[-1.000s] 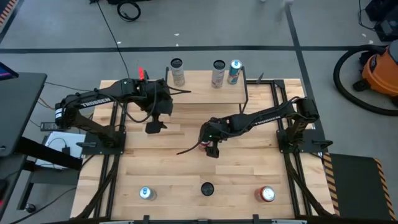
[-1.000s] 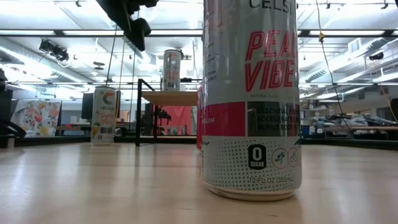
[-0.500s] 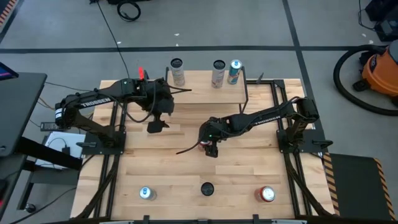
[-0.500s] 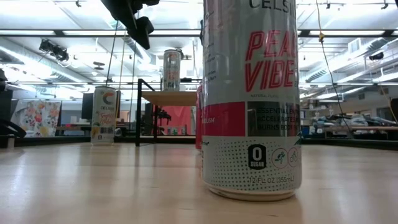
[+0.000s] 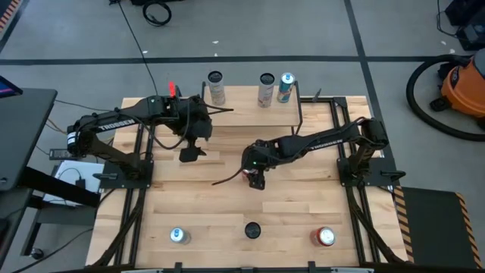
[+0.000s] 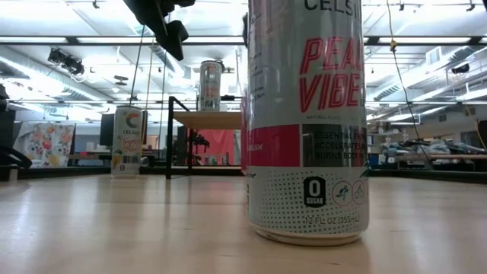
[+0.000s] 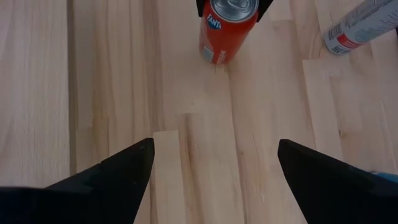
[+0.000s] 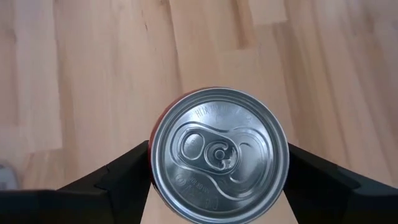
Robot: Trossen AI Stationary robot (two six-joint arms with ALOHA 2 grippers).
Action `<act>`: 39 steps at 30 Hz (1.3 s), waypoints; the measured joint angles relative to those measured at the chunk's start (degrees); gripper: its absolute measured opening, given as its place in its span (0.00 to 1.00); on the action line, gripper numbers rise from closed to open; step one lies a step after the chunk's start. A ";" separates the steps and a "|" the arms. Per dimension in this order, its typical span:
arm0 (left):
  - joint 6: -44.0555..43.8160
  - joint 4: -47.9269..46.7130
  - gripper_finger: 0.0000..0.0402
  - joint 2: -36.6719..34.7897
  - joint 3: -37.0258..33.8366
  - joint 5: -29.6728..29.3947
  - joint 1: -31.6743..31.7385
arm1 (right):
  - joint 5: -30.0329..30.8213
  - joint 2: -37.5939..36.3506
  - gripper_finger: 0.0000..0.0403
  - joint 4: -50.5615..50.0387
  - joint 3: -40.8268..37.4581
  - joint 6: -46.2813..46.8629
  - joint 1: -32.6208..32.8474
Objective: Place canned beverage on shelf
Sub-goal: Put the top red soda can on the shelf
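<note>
My right gripper (image 5: 256, 180) is at mid-table, shut on a red can (image 8: 219, 155), whose silver top fills the right wrist view. The can also shows in the left wrist view (image 7: 222, 31). The shelf (image 5: 258, 115), a light board on thin black legs, stands at the table's far edge and carries three cans (image 5: 266, 89) (image 5: 286, 87). In the low view the shelf (image 6: 209, 119) is far back. My left gripper (image 5: 189, 152) is open and empty above the table, left of the red can. My right gripper pinches the red can between its two fingers, one on each opposite side (image 8: 149, 163) of the can's upper part. The fingers come from above, pointing down. The can is upright; its base is a little off the table.
A slim can (image 5: 216, 87) stands on the table left of the shelf. Three cans stand along the near edge (image 5: 178, 236) (image 5: 252, 230) (image 5: 324, 237); the middle one fills the low view (image 6: 308, 122). Black frame rails run along both table sides.
My right gripper has risen a little with the red can, which stays upright in the hold.
</note>
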 joint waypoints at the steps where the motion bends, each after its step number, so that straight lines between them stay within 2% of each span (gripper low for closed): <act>1: -0.08 0.00 0.88 0.00 0.00 0.01 0.00 | -0.09 0.00 0.77 -1.01 0.99 -0.09 -0.23; 13: -0.21 -0.12 0.88 0.00 0.00 0.00 0.55 | -0.14 -0.02 0.77 -11.28 11.75 -3.64 -4.08; 21: 0.72 -0.38 0.88 -0.50 0.00 -0.03 4.48 | -0.43 -0.02 0.77 -17.28 20.81 -6.61 -8.01; 28: 0.72 -0.63 0.88 -1.07 0.02 -0.02 6.00 | -1.26 -0.11 0.77 -18.34 29.17 -10.71 -13.44; 34: 0.72 -0.70 0.88 -1.14 0.02 -0.01 5.99 | -1.44 -0.11 0.77 -18.39 33.32 -14.64 -19.12; 39: 0.72 -0.70 0.88 -1.14 0.02 0.00 5.99 | -6.39 -0.11 0.77 -17.97 33.85 -14.98 -24.44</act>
